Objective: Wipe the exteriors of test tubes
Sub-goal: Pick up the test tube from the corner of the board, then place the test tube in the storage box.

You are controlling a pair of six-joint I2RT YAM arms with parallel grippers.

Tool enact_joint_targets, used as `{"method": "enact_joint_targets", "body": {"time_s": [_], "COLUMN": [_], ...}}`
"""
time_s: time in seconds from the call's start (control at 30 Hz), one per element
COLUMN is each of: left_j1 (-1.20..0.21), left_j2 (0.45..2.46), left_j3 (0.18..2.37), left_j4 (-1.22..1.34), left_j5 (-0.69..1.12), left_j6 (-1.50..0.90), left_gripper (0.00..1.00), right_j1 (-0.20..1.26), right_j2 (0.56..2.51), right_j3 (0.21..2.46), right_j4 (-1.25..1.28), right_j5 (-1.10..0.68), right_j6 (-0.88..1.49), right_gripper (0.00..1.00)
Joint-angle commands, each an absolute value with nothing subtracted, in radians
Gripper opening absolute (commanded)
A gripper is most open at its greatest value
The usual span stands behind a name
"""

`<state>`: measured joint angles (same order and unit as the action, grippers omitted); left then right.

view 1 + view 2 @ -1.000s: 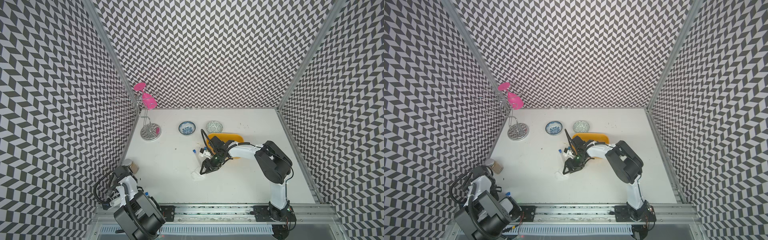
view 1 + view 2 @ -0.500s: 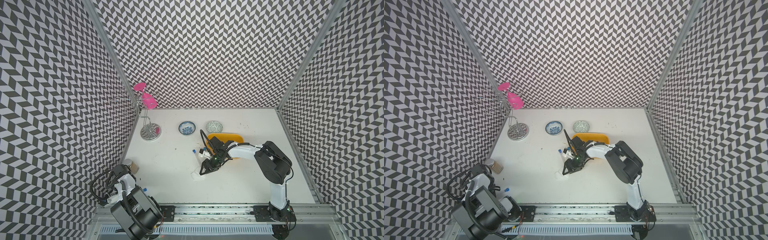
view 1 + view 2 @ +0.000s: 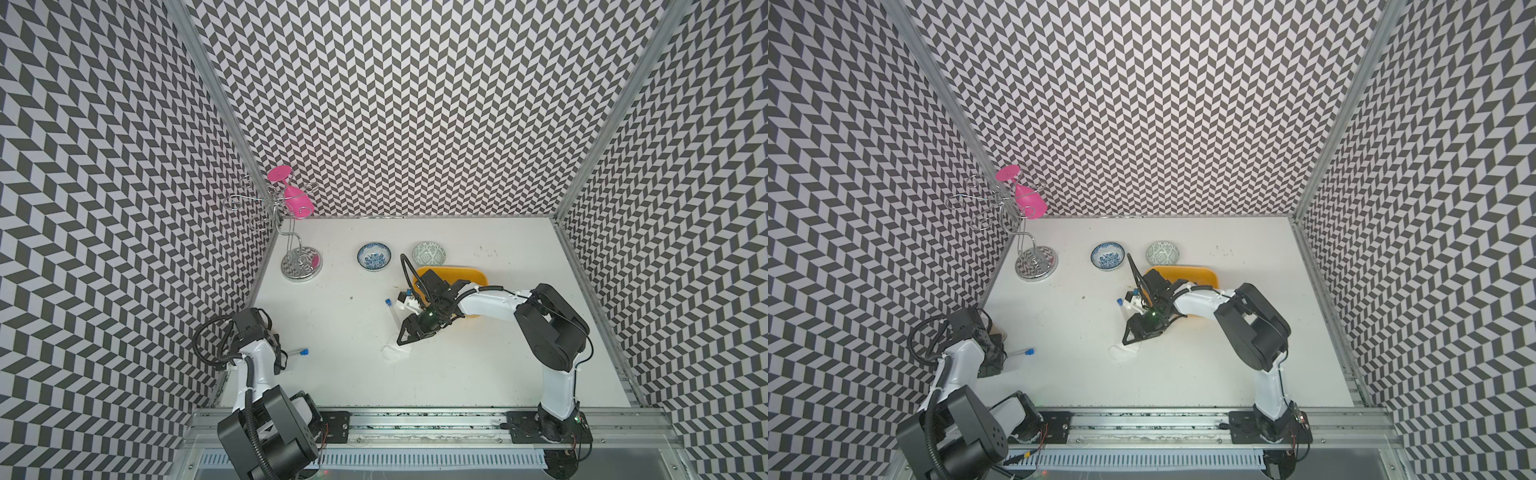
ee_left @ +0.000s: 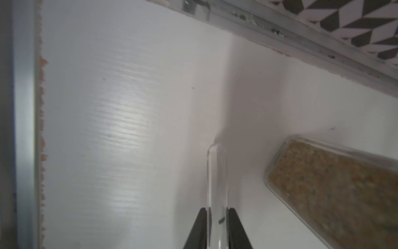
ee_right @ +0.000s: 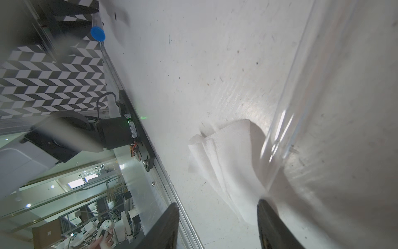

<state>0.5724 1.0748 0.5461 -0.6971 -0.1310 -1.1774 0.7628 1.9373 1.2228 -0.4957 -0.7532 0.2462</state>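
**A:** Left gripper [image 4: 217,210] is clamped on a tube [image 4: 217,176]. Its round end points at the front-left corner and its cap [image 3: 304,352] points out over the tabletop [image 3: 457,374].

**B:** Our guess is that it's being offered for wiping. And the right?

**A:** Right gripper [image 5: 218,203] has its jaws apart and holds nothing. It sits low over the tissue [image 5: 228,155], which lies crumpled on the tabletop. We read that as lining up to pick up the tissue. A second tube [image 3: 390,312] lies flat just beside it. We can't make out a third.

**B:** Room?

**A:** It's tight on the left, with a jar [image 4: 333,189] just beside the tube and the wall rail [image 4: 301,41] near. The tray [image 3: 457,274] sits behind the right arm. The tabletop between the arms is bare, so we'd have them meet there.
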Motion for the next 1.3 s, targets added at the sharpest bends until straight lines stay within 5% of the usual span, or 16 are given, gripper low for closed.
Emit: {"method": "enact_joint_targets", "body": {"time_s": [0.0,0.6,0.93,1.27], "left_j1": [0.518,0.122,-0.299,-0.54], "left_j2": [1.086,0.982,1.406,1.845], "left_j3": [0.608,0.652,1.082,1.526], "left_j4": [-0.748,-0.74,-0.629,-0.606], "left_j5": [-0.076,0.153,0.068,0.079], "left_j6": [-1.128,-1.256,-1.318,-1.328], "left_gripper": [0.18,0.19,0.2,0.2], "right_j1": [0.765,0.586,0.411,0.243], "right_j2": [1.881,1.713,1.637,1.6], "right_j3": [1.248,1.2,1.158,1.095], "right_j4": [-0.448,-0.384,-0.412,-0.415], "right_j5": [-0.711,-0.693,-0.609,-0.544], "right_j6": [0.249,0.325,0.373,0.415], "right_gripper": [0.57,0.58,0.59,0.59]}}
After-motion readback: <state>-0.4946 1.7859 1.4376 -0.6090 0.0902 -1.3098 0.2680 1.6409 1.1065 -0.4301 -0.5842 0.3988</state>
